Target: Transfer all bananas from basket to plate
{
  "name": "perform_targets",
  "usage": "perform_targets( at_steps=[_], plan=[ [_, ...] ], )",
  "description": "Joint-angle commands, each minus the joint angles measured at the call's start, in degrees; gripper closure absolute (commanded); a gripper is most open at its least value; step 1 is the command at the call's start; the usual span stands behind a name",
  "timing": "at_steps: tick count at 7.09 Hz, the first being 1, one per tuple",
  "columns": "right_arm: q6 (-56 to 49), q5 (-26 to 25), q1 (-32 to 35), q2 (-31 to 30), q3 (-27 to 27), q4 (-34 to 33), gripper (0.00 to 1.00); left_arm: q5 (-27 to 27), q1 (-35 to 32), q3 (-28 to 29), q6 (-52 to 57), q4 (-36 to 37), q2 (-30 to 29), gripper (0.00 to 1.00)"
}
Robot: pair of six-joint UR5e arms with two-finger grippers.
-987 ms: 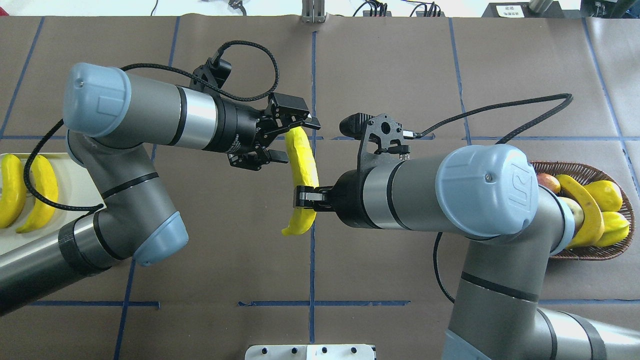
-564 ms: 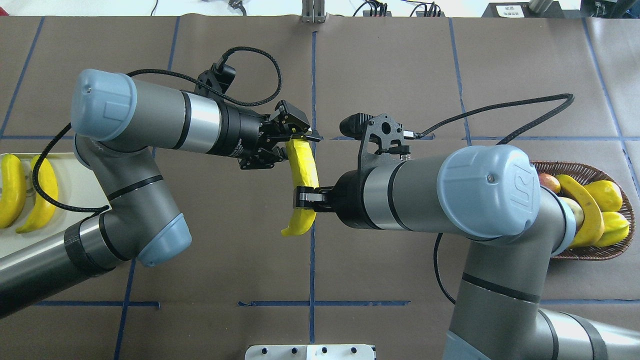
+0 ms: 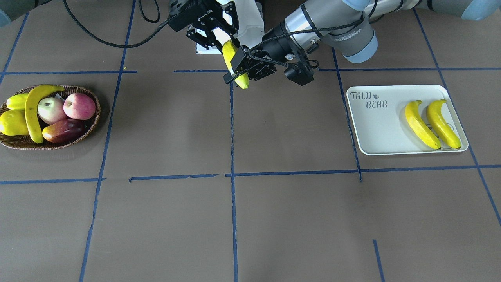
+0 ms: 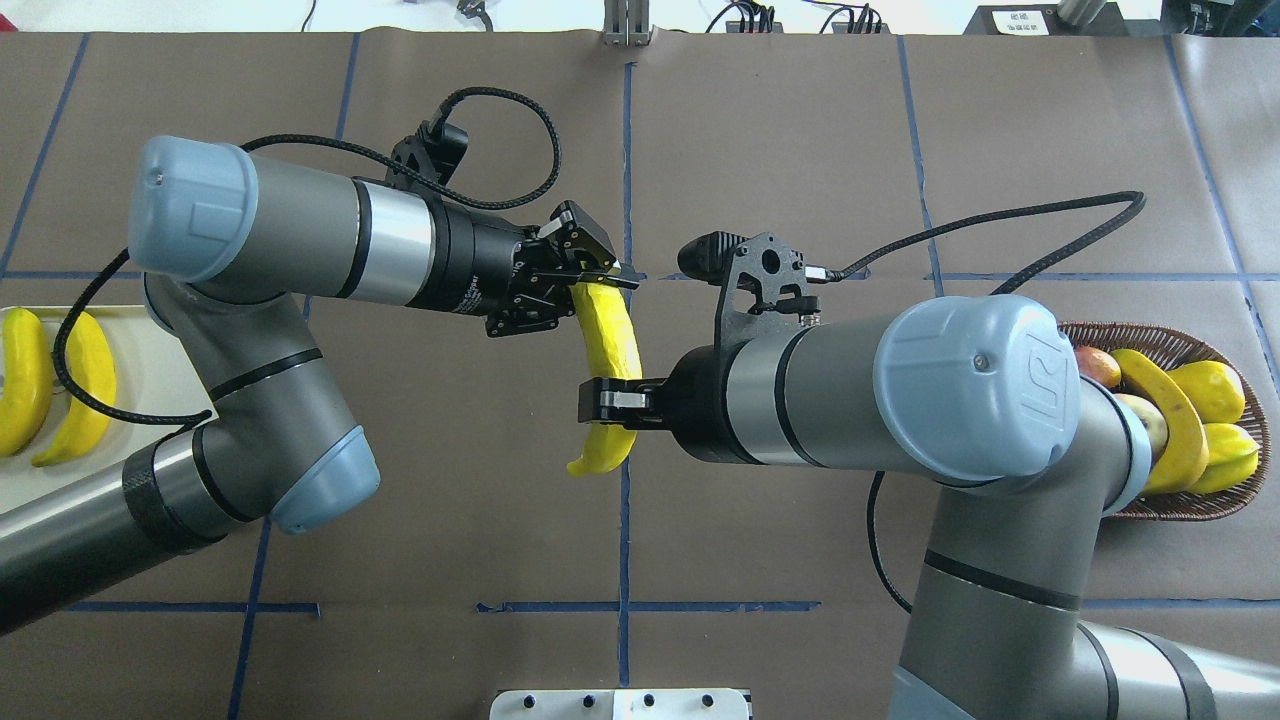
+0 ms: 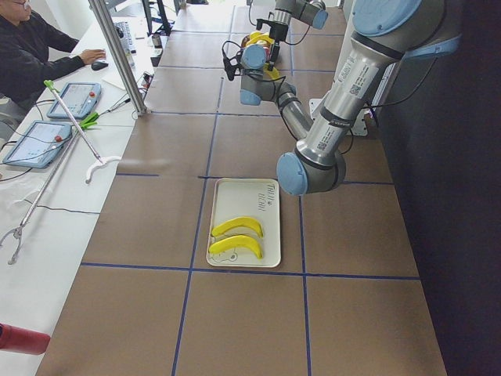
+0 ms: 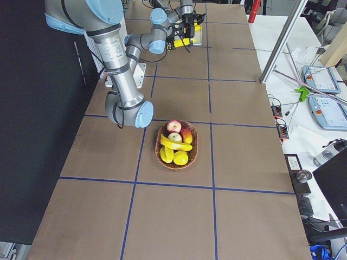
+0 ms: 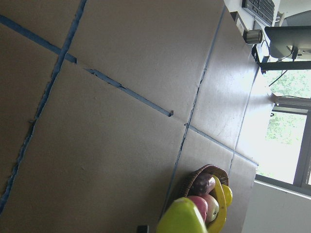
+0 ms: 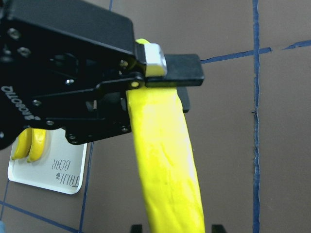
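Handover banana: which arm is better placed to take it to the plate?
Left. The left gripper has shut on the banana's upper end, and the plate lies on the left arm's side. The right gripper holds the banana's lower part and must let go first.

You can read "TAIJI BEAR" with a small paw mark on the plate, at the right of the front-facing view; it also shows upside down at the lower left of the right wrist view.
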Motion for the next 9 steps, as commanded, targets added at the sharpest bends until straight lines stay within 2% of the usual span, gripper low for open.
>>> perform_targets(
  at_steps=[1, 3, 4, 5, 6, 7, 8, 9],
  plan=[
    [0.0, 0.3, 0.0, -0.4, 1.1, -0.1, 0.0, -0.1, -0.2, -0.1, 0.0, 0.1, 0.4, 1.0],
    [-0.1, 1.1, 0.6, -0.8, 3.4, -0.8, 0.0, -0.3, -2.6, 1.0, 0.2, 2.0, 1.0, 1.0],
    [-0.1, 2.4, 1.3, -1.5, 5.0, -1.0, 0.0, -4.1, -5.9, 1.4, 1.6, 6.9, 2.0, 1.0],
    [-0.2, 5.7, 2.9, -4.2, 7.7, -1.0, 0.0, -11.3, -11.4, 1.6, 8.8, 13.8, 3.2, 1.0],
    [-0.2, 10.9, 7.1, -5.2, 8.5, -1.0, 0.0, -15.9, -16.6, 1.4, 15.3, 20.2, 6.3, 1.0],
    [-0.2, 14.8, 11.0, -6.1, 8.5, -1.1, 0.0, -16.6, -20.7, 1.3, 23.2, 23.4, 10.2, 1.0],
    [-0.2, 15.1, 12.4, -7.6, 8.5, -1.1, 0.0, -15.5, -21.4, 1.5, 33.1, 27.3, 15.6, 1.0],
    [-0.2, 15.2, 12.9, -8.5, 8.3, -1.3, 0.0, -10.2, -20.9, 1.2, 39.3, 29.0, 21.8, 1.0]
  ],
)
